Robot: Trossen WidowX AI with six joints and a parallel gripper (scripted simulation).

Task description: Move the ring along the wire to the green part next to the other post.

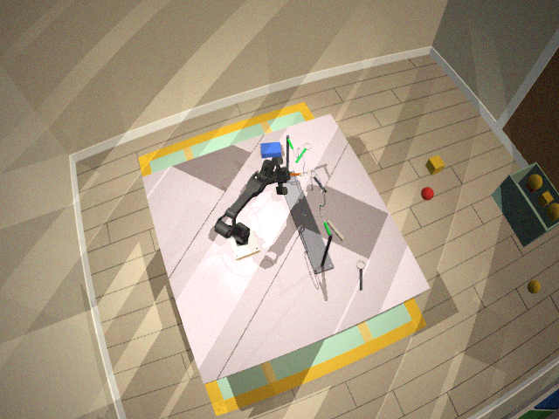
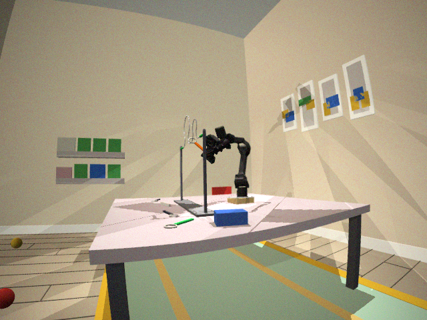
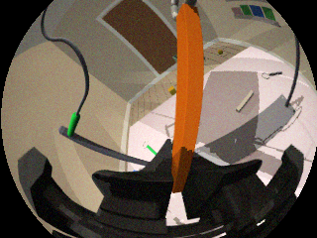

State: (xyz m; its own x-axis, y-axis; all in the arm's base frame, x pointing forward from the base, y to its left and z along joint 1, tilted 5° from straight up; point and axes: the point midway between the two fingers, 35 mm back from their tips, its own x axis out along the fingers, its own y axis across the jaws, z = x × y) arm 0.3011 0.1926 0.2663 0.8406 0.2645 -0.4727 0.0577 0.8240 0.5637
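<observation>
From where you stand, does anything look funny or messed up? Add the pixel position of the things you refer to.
Nothing looks broken. The thin wire (image 2: 186, 127) is all loopy, but it looks bent that way on purpose. The claw (image 1: 288, 175) (image 2: 204, 151) (image 3: 170, 142) grips the orange handle (image 1: 294, 174) (image 2: 198, 146) (image 3: 189, 74) normally.
</observation>
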